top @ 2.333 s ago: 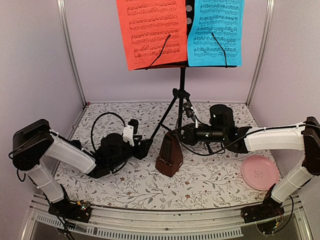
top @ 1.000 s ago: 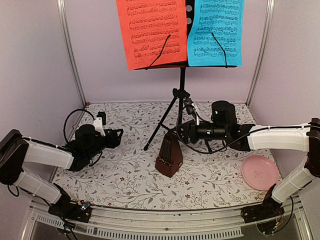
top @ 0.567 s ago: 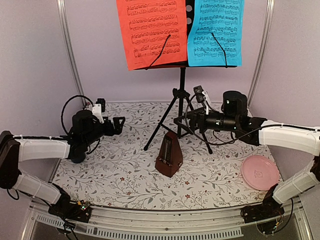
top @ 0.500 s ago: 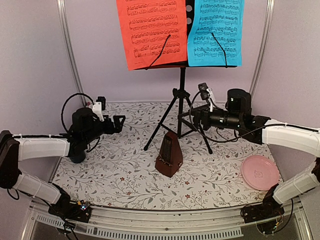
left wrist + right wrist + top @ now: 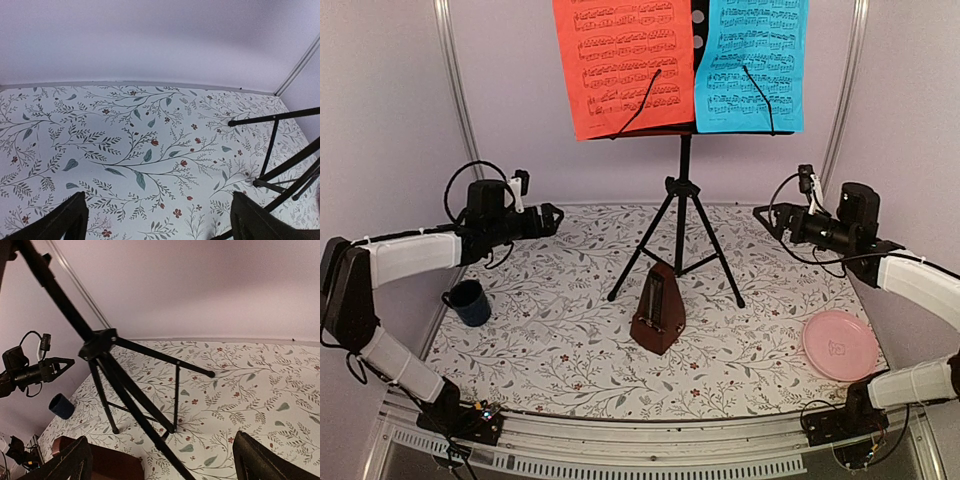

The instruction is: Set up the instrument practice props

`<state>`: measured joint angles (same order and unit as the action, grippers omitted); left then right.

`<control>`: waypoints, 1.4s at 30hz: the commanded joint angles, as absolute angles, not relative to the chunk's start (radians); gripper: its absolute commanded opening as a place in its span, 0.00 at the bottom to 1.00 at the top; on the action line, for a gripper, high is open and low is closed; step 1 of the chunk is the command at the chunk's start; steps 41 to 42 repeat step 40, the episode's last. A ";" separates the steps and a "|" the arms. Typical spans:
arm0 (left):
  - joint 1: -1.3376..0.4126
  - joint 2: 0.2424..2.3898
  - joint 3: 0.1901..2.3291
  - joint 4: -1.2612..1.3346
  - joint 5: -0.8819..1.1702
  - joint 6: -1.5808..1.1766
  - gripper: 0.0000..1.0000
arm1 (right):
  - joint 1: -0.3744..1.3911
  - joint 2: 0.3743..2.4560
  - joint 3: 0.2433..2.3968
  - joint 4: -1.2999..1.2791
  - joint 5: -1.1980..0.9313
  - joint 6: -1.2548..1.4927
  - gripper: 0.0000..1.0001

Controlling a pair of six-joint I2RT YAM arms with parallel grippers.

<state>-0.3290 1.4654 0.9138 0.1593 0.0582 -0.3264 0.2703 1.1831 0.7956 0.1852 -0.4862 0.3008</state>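
Seemingly done: stand [image 5: 682, 200] at twelve props sheets [image 5: 620, 65] readably, metronome [image 5: 657, 318] before it; left claw [image 5: 553, 214] and right claw [image 5: 762, 214] spread, empty, at ten and two.

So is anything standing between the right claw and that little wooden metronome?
Yes. The music stand's tripod legs stand between the open right gripper and the metronome; the right wrist camera sees the metronome only past those legs. The pink plate sits off to the side.

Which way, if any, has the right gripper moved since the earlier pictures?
Yes. The right gripper drew back to the right, away from the wooden metronome that it was beside, which stayed put.
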 commanded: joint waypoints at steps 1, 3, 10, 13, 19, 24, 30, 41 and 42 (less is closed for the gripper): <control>-0.236 1.493 0.950 0.033 0.166 -0.420 0.99 | 0.116 1.167 0.707 0.297 -0.621 0.414 0.99; -0.212 1.485 0.928 0.037 0.159 -0.448 0.99 | 0.070 1.176 0.675 0.313 -0.621 0.443 0.99; -0.159 1.424 0.811 0.071 0.151 -0.473 0.99 | 0.027 1.280 0.617 0.303 -0.460 0.483 0.99; -0.146 1.392 0.767 0.088 0.138 -0.456 0.99 | 0.027 1.335 0.608 0.311 -0.434 0.504 0.99; -0.145 1.357 0.710 0.117 0.114 -0.441 0.99 | 0.028 1.385 0.560 0.374 -0.428 0.511 0.99; -0.144 1.360 0.687 0.124 0.103 -0.437 0.99 | 0.025 1.394 0.521 0.431 -0.451 0.520 0.99; -0.144 1.367 0.663 0.144 0.104 -0.437 0.99 | 0.026 1.411 0.487 0.470 -0.478 0.521 0.99; -0.145 1.362 0.668 0.137 0.097 -0.431 0.99 | 0.027 1.383 0.454 0.516 -0.469 0.525 0.99; -0.145 1.362 0.668 0.137 0.097 -0.431 0.99 | 0.027 1.383 0.454 0.516 -0.469 0.525 0.99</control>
